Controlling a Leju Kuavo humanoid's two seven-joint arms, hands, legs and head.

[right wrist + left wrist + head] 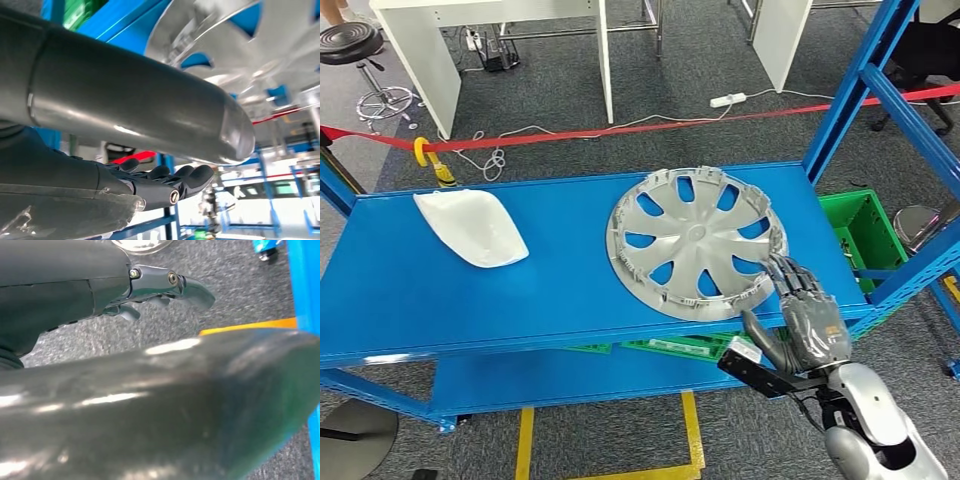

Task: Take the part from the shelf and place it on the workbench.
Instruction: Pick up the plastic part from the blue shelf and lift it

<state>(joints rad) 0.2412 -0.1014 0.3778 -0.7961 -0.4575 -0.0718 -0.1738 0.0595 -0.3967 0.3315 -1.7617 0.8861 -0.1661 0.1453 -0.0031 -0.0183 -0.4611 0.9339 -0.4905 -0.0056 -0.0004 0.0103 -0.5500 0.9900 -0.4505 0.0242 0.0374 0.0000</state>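
Note:
A silver wheel cover (695, 240) lies flat on the blue shelf (546, 290), right of the middle, its near edge just inside the shelf's front. My right hand (803, 315) is at its near right rim, fingers stretched over the rim and thumb pointing left below the shelf edge. In the right wrist view the wheel cover (241, 45) sits beyond the thick thumb, and nothing lies between the thumb and the dark fingers (181, 182). A white curved part (471, 227) lies on the shelf's left side. My left hand (113, 285) hangs over the grey floor, holding nothing.
Blue uprights (848, 90) frame the shelf's right end, with a green crate (860, 235) behind them. Green parts (675, 347) lie on the lower shelf. Red tape (622, 130) runs across behind the shelf, before white tables and a black stool (350, 45). Yellow lines (690, 430) mark the floor.

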